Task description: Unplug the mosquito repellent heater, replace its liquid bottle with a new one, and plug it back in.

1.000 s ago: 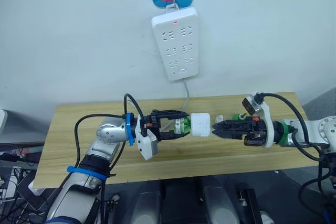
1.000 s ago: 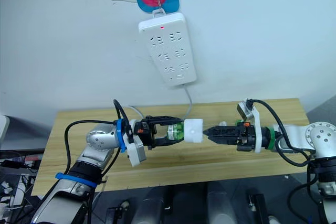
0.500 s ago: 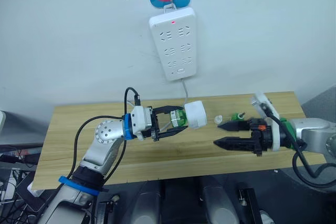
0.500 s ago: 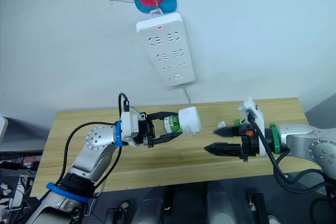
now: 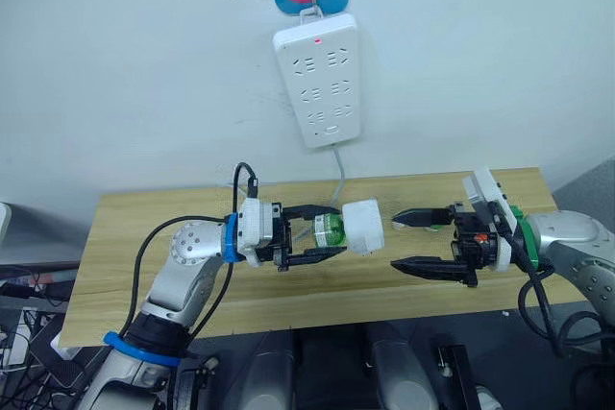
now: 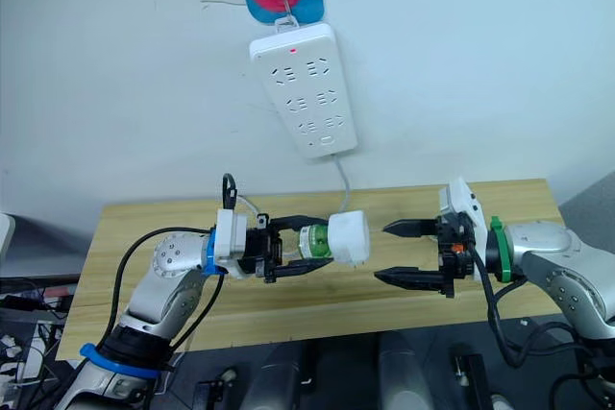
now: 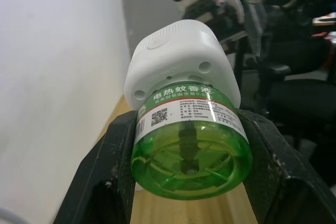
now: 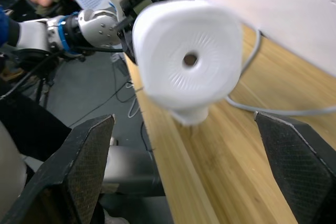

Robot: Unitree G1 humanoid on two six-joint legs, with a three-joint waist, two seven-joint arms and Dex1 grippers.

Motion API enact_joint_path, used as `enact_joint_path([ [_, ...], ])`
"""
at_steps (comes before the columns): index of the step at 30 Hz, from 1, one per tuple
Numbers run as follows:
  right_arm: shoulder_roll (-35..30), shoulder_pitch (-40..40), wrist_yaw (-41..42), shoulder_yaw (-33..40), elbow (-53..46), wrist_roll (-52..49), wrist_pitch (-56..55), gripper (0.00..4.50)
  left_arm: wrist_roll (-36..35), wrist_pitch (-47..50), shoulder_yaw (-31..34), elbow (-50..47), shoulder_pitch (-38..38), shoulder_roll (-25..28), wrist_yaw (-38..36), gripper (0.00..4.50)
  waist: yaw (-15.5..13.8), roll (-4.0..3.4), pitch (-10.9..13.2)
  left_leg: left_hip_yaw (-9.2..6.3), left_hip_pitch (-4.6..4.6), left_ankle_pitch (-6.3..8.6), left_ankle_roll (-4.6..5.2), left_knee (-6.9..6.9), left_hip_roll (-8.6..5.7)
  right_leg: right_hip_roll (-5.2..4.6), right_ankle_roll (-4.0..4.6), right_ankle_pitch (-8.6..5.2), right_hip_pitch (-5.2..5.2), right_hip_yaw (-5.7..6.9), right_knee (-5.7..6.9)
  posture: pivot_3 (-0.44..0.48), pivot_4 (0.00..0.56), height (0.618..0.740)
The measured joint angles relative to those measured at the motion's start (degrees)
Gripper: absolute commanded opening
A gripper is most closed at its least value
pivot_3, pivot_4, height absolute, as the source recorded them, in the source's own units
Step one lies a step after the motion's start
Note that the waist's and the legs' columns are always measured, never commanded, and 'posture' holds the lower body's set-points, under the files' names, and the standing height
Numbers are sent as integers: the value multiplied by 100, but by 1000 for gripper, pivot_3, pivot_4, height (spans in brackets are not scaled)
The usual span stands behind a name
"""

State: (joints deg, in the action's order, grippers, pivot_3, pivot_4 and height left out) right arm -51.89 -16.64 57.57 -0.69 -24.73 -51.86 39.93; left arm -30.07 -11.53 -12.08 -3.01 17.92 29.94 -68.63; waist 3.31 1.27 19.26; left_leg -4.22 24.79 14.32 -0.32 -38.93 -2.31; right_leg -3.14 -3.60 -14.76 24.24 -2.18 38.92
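Heater (image 5: 363, 227): white rounded plastic block, ribbed face with round centre hole, held in air above table (image 5: 144, 266), screwed onto bottle (image 7: 190, 145). Bottle clear green plastic, cylindrical, white printed label. Left gripper (image 5: 321, 233) clamped on bottle sides, black fingers (image 7: 102, 182) flat against it. Right gripper (image 5: 415, 241) spread wide, empty, near heater's vent face, apart from it. Small green-white item behind right gripper, possibly second bottle; unclear. Table light wood, grained. White power strip (image 5: 318, 78) hangs on wall.

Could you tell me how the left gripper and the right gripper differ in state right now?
The left gripper is shut on the green bottle screwed into the mosquito repellent heater; the right gripper is open and holds nothing. The left carries the load; the right faces the heater's vented top. Both are above the wooden table.
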Motion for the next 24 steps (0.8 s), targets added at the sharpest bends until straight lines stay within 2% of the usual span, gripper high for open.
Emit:
enact_joint_path([
  [11, 570, -494, -12, -194, -39, 56, 244, 4461, 25, 51, 60, -142, 20, -150, -145, 2257, -5, 0, 0, -2, 0, 0, 0, 0, -2, -2, 0, 0, -1, 2, -1, -67, 296, 740],
  [16, 627, -510, 1, -257, -125, 135, 249, 4461, 35, 164, 75, -322, -33, -163, -120, 2257, -5, 0, 0, -2, 0, 0, 0, 0, -2, -2, 0, 0, -1, 2, -1, -64, 294, 740],
  [19, 659, -509, 32, -266, -225, 156, 233, 3866, 44, 238, 98, -358, -40, -194, -97, 2257, -7, 0, 0, -2, 0, 0, 0, 0, -2, -1, 0, 0, -1, 2, -1, -65, 293, 740],
  [22, 685, -509, 80, -266, -223, 237, 185, 2937, 44, 264, 111, -431, -76, -202, -150, 2257, -7, 0, 0, -2, 0, 0, 0, 0, -2, -2, 0, 0, -1, 3, -1, -64, 288, 740],
  [24, 696, -509, 121, -267, -223, 287, 169, 2951, 47, 280, 115, -444, -90, -205, -157, 2257, -8, 0, 0, -2, 0, 0, 0, 0, -2, -2, 0, 0, -1, 3, 0, -65, 288, 740],
])
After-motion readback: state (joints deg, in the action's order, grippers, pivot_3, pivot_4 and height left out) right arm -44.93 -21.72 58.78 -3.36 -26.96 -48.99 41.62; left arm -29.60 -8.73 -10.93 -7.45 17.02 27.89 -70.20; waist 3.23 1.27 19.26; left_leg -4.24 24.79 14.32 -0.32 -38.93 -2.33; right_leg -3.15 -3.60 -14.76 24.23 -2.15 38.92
